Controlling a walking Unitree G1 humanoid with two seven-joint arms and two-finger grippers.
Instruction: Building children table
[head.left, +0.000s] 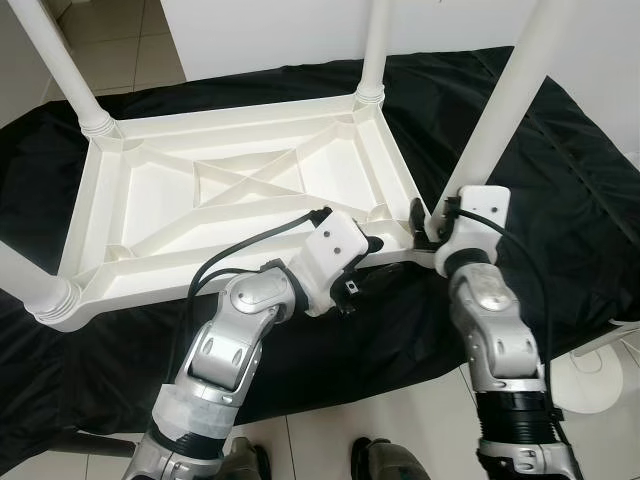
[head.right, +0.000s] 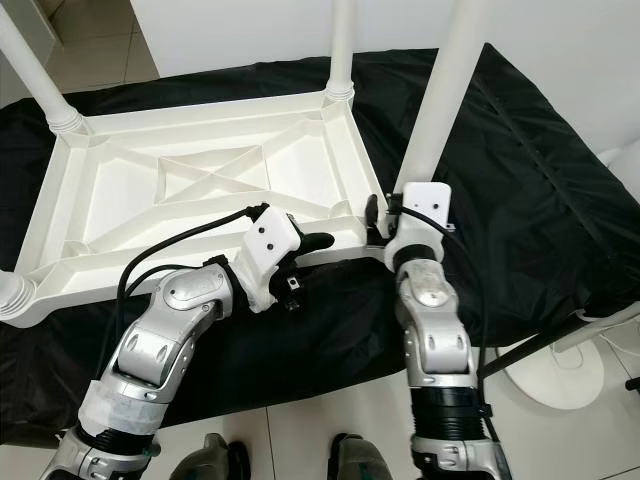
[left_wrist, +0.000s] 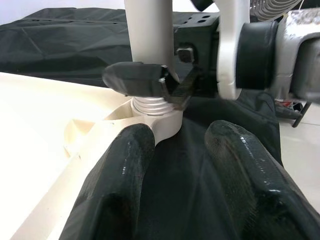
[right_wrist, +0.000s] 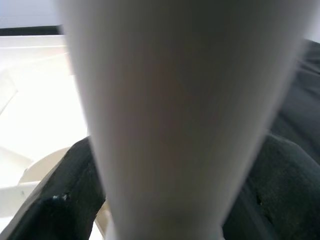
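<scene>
- Left eye view: white table (head.left: 240, 185) lies upside down on a black cloth (head.left: 560, 170). Three legs stand in their corner sockets. Fourth leg (head.left: 505, 110) stands at the near right corner, a little tilted. Right gripper (head.left: 437, 222) is at its base; left gripper (head.left: 372, 245) is just beside the rim near that corner.
- Right eye view: same layout. Right wrist sits tight against the fourth leg just above its socket.
- Left wrist view: left jaws stand apart, holding nothing, aimed at the socket (left_wrist: 152, 112). Right jaws are clamped on the leg just above its ribbed collar.
- Right wrist view: leg between the two fingers (right_wrist: 60, 200), very close and blurred.
- Judgement: step in hand is seating the last leg. Next move likely calls for bringing the leg upright and pressing or twisting it home while the left gripper steadies the rim.
</scene>
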